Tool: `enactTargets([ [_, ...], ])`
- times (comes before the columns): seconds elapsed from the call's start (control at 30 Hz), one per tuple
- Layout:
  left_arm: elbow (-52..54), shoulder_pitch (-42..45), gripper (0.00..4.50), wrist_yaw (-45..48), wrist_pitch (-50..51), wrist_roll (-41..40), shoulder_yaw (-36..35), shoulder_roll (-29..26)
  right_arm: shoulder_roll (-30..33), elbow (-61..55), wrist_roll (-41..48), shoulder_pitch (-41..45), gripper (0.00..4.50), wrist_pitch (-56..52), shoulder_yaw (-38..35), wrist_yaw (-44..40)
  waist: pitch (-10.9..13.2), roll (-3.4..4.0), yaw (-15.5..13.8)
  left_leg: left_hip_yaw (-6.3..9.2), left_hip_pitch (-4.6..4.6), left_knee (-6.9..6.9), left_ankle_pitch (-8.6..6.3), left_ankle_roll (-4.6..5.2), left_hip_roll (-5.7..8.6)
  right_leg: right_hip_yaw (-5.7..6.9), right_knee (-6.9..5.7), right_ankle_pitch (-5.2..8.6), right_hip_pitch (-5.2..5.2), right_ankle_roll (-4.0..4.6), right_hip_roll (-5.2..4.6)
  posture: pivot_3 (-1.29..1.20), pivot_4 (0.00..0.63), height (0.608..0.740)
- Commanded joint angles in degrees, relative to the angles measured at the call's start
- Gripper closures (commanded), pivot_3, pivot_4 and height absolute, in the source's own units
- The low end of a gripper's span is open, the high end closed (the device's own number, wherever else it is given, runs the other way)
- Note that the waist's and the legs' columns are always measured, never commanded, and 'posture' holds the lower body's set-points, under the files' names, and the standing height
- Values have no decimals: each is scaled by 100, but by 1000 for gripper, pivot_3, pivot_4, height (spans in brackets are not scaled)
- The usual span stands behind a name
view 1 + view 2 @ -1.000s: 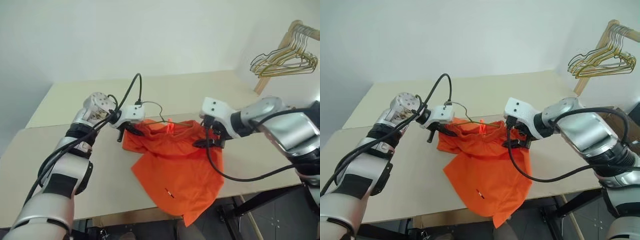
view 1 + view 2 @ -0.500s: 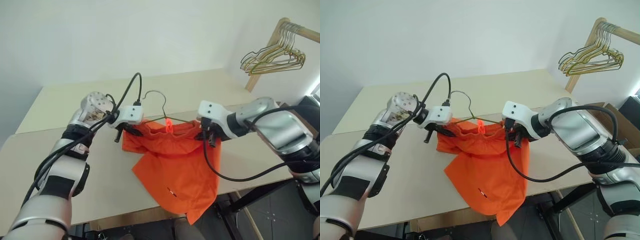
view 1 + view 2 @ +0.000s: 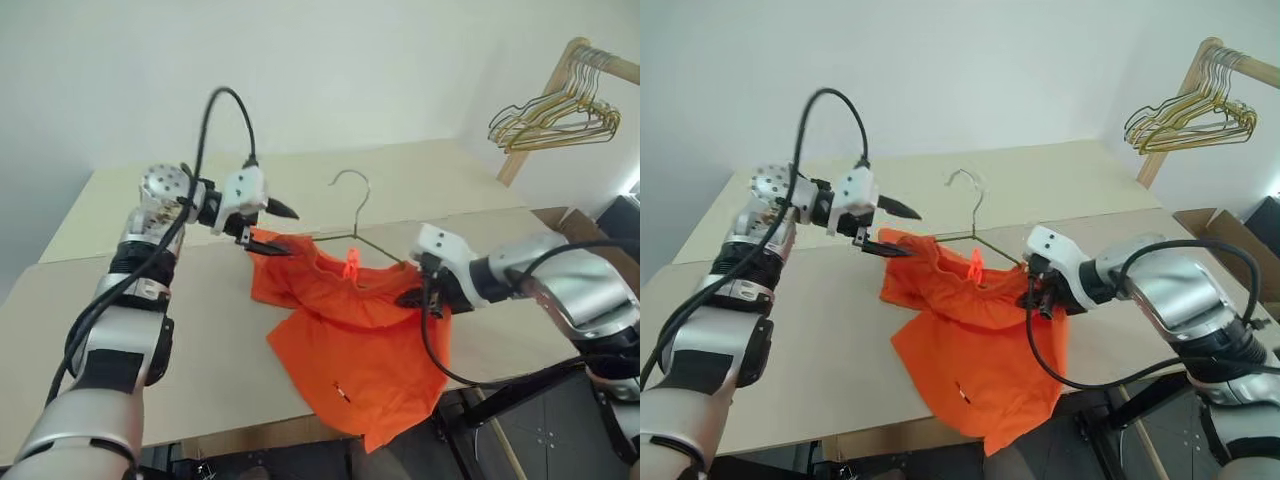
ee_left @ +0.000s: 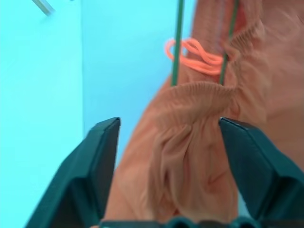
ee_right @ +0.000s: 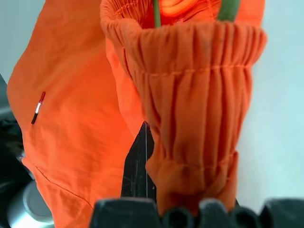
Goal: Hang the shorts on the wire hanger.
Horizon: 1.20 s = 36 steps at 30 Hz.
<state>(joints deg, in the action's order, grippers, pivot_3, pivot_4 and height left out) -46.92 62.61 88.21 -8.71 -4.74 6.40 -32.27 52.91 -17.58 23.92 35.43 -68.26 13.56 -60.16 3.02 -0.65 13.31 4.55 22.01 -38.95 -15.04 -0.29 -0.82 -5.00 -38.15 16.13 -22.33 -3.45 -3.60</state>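
The bright orange gathered-waist fabric shorts (image 3: pixel 345 335) lie centre frame on the pale beige table (image 3: pixel 120 300), their hem drooping over its near edge, with the thin olive-grey wire hanger (image 3: pixel 352 205) threaded into the waistband. The left gripper (image 3: pixel 268 226), at centre left, stands spread wide around the waistband's left end, holding nothing. The right gripper (image 3: pixel 412 296) pinches the waistband's right end. With only one end gripped, the loose left side could slide off the wire, or the hanger could tip.
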Motion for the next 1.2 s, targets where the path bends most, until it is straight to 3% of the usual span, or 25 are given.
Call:
enactTargets([
  [0.03,623,-236,38,-21,483,-466,-327,-96,84,-312,326,-295,4500,-292,-782,232,-1,1,7,1,-3,0,0,0,-1,-1,-1,0,2,0,0,-189,0,740],
  [0.2,1836,-815,38,-898,1497,-1145,-925,18,-169,-741,709,-1131,4500,-944,-1982,806,-2,2,-9,12,-8,0,0,0,-4,-4,-6,0,5,0,2,-195,0,740],
  [0.37,4355,-1410,38,-2779,3504,-2104,-1289,778,-793,-1551,294,-2112,4500,-1674,-3513,2081,-15,-1,-182,22,3,-4,0,0,6,-6,0,0,6,0,-16,-218,0,740],
  [0.57,6091,-1516,38,-4420,5122,-3311,-1299,1763,-1682,-2492,194,-2507,4500,-2424,-5149,2903,-75,18,-208,13,-1,-2,1,-3,30,-13,4,3,14,-8,-45,-288,0,740],
  [0.73,6357,-1337,38,-5055,5554,-3745,-1164,2204,-1846,-2978,415,-2704,4500,-2424,-6125,3361,-131,88,-9,-26,-14,1,1,-3,47,-20,7,9,32,-19,-48,-364,0,740],
  [0.83,6280,-1218,38,-5014,5590,-3775,-978,2193,-1767,-2863,481,-2645,4500,-2424,-6489,3887,-132,91,203,-32,-55,12,0,-2,50,-19,16,18,80,-30,-45,-399,0,740],
  [0.93,6198,-1177,38,-4971,5491,-3760,-872,2170,-1774,-2514,399,-2243,4500,-2424,-6828,4671,-135,95,468,-41,-88,39,-3,1,49,-22,44,47,136,-68,-41,-416,0,740],
  [1.2,6175,-1195,38,-4887,5327,-3824,-816,2088,-1377,-1214,387,-1029,4500,-2424,-7255,6458,-126,86,974,-61,-127,72,-3,2,47,-48,61,51,171,-73,-39,-423,0,740],
])
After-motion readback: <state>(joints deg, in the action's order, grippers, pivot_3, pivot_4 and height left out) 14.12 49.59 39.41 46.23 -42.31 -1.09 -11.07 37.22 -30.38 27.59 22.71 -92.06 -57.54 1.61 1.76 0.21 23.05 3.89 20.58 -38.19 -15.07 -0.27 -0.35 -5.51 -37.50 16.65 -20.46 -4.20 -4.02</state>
